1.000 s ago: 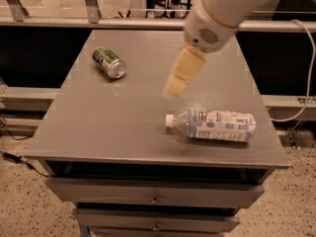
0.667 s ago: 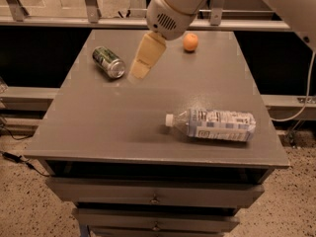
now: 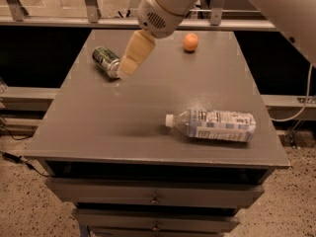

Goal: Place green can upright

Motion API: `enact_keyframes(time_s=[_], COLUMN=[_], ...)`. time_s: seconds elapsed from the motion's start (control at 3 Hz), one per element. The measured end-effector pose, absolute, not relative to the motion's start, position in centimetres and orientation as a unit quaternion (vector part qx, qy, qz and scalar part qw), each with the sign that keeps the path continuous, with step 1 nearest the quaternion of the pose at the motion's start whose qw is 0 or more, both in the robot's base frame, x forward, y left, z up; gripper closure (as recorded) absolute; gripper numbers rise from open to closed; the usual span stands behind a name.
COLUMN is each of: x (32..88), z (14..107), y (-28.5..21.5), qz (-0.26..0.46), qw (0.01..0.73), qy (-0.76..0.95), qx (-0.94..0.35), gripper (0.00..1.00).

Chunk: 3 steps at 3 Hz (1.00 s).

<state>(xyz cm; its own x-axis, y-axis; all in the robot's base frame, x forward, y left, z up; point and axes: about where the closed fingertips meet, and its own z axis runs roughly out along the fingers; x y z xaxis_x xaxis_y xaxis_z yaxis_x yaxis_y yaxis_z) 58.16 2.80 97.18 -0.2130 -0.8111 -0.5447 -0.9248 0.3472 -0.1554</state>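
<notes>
The table (image 3: 98,127) is gray and flat, with drawers (image 3: 153,194) under its front edge. It stands on a speckled floor (image 3: 29,211). Behind it, along the top of the frame, there is a metal railing (image 3: 91,4) with dark space below it. At the right edge a pale cable (image 3: 302,110) hangs down.

An orange (image 3: 190,42) sits at the upper middle of the table, well apart from the other things. A clear bottle (image 3: 217,125) with a blue-white label lies on its side at the lower right, with its cap pointing to the left. Nothing lies between the bottle and the can.

The green can (image 3: 105,61) lies on its side in the upper left part of the table, its silver end turned to the lower right.

The arm comes down from the top of the frame. The gripper (image 3: 127,67) is pale beige and points down and left, with its tip at the edge of the silver end of the can in the view. I cannot tell if it touches the can, and I cannot tell if the gripper is open or closed. It holds nothing that I can see.
</notes>
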Motion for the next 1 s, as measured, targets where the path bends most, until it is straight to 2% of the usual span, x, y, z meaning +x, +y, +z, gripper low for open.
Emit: enact_keyframes(time_s=[0.33,1.0], x=[62.2,67.6], z=[96.9,94.7], y=[6.5,13.7], qz=[0.113,0.137], qw=[0.309,0.308], qy=[0.778,0.796], qx=[-0.535,-0.503], gripper=[0.0,0.0])
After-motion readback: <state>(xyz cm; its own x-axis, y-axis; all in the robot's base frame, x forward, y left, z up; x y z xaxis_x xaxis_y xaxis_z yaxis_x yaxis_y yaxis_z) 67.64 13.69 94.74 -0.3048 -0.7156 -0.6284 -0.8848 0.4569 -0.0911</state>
